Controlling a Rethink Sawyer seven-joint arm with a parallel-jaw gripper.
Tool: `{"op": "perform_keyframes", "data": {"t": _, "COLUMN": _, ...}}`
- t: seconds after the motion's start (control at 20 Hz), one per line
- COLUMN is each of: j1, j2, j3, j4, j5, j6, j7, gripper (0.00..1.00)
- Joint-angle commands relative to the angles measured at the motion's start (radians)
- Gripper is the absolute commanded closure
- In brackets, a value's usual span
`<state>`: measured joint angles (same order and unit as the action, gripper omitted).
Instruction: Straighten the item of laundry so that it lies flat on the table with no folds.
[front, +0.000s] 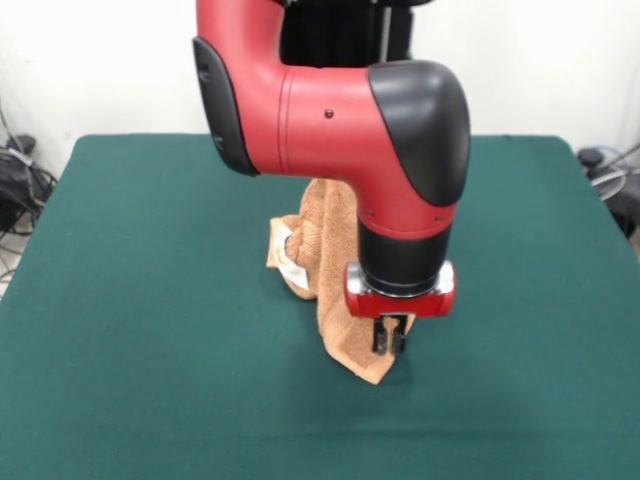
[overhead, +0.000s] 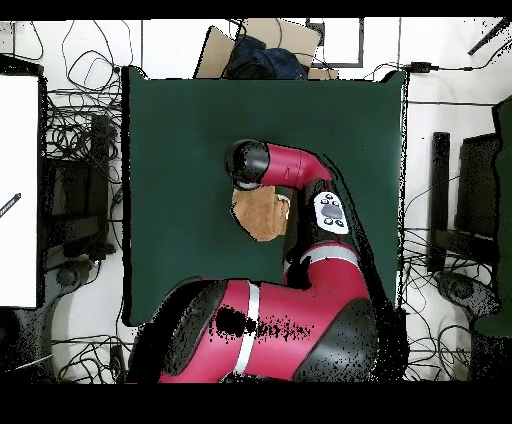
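The item of laundry (front: 335, 290), an orange-tan towel, lies bunched and folded near the middle of the green table (front: 130, 300). A white label (front: 291, 247) shows on its left side. One long fold runs toward the front, ending in a corner beneath my gripper (front: 390, 342). The dark fingers (front: 380, 338) stand close together, pinched on that front part of the towel. In the overhead view the towel (overhead: 262, 212) peeks out beside the arm, on the table (overhead: 180, 150), and the arm's wrist hides the gripper.
The red and black arm (front: 340, 130) hangs over the table's centre and hides the towel's rear part. Cables and boxes (overhead: 70, 170) crowd the floor beyond the table's sides in the overhead view.
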<state>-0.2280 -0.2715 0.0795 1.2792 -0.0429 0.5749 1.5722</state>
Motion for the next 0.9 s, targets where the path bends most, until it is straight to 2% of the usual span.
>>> {"op": "perform_keyframes", "data": {"t": 0.05, "j1": 0.031, "j2": 0.101, "j3": 0.005, "j4": -0.037, "j5": -0.050, "j6": -0.128, "j7": 0.127, "gripper": 1.00}}
{"op": "perform_keyframes", "data": {"t": 0.65, "j1": 0.041, "j2": 0.094, "j3": -0.006, "j4": -0.026, "j5": -0.026, "j6": -0.126, "j7": 0.154, "gripper": 1.00}}
{"op": "perform_keyframes", "data": {"t": 0.85, "j1": 0.032, "j2": 0.071, "j3": 0.009, "j4": 0.003, "j5": -0.015, "j6": -0.123, "j7": 0.154, "gripper": 1.00}}
{"op": "perform_keyframes", "data": {"t": 0.9, "j1": 0.025, "j2": 0.038, "j3": 0.020, "j4": 0.044, "j5": -0.012, "j6": -0.130, "j7": 0.153, "gripper": 1.00}}
